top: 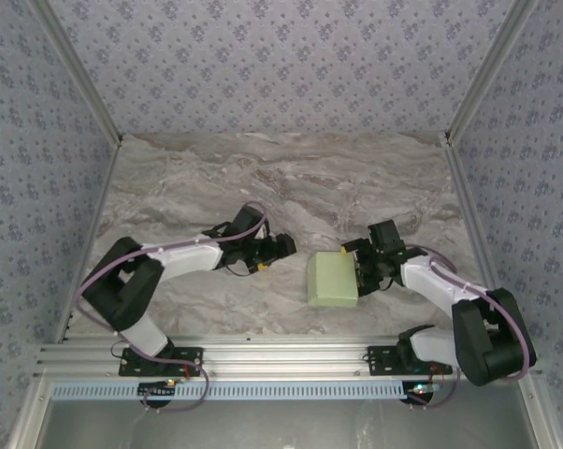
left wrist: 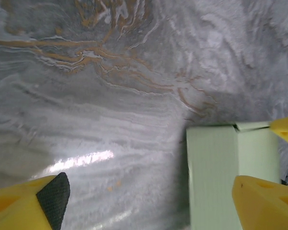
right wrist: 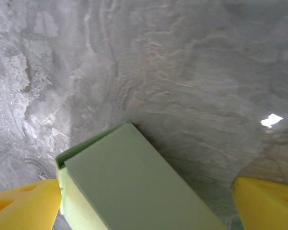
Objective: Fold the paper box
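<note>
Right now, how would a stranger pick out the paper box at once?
On the grey marbled table, look between the left gripper and the right gripper. The paper box lies there, close to the right one. It is the only pale green, flat rectangular thing.

Pale green rectangular paper box (top: 332, 280) of thin card, matt and smooth. Grey veined marble-look bench (top: 263, 178), smooth with a faint sheen. Ridged silver metal rail (top: 281, 354), dull.
</note>
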You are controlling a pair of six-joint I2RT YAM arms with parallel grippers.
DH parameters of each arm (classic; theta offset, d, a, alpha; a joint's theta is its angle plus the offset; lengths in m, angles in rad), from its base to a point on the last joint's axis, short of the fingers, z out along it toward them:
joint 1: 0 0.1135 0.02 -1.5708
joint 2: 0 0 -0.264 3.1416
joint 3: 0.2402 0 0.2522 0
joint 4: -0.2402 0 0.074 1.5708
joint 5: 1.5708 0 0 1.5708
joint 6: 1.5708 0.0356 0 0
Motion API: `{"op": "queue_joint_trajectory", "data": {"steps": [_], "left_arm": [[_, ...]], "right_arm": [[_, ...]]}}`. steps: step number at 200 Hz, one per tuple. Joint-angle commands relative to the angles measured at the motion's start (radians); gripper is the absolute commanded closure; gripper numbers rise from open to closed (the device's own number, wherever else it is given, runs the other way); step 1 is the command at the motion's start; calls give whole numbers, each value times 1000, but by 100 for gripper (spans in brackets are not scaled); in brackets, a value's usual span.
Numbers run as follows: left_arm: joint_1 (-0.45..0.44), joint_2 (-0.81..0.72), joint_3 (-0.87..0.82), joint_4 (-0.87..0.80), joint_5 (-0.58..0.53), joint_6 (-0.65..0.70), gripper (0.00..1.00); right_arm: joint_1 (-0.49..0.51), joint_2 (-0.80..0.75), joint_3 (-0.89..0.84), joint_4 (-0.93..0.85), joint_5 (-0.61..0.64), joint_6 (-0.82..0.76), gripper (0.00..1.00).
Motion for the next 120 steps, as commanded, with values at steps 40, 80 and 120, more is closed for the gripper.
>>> {"op": "queue_joint_trajectory", "data": {"steps": [40,80,120], "left_arm": [[13,-45,-82,109,18,-13,11],[15,-139,-121,13,18,15,16],[-67,-126,-150,194,132,-132,15]], "right_arm": [[-30,256,179,295,-119,-242,5],[-37,385,294,280,-252,-328,7],[-132,268,315,-78,-237,-608,5]]}}
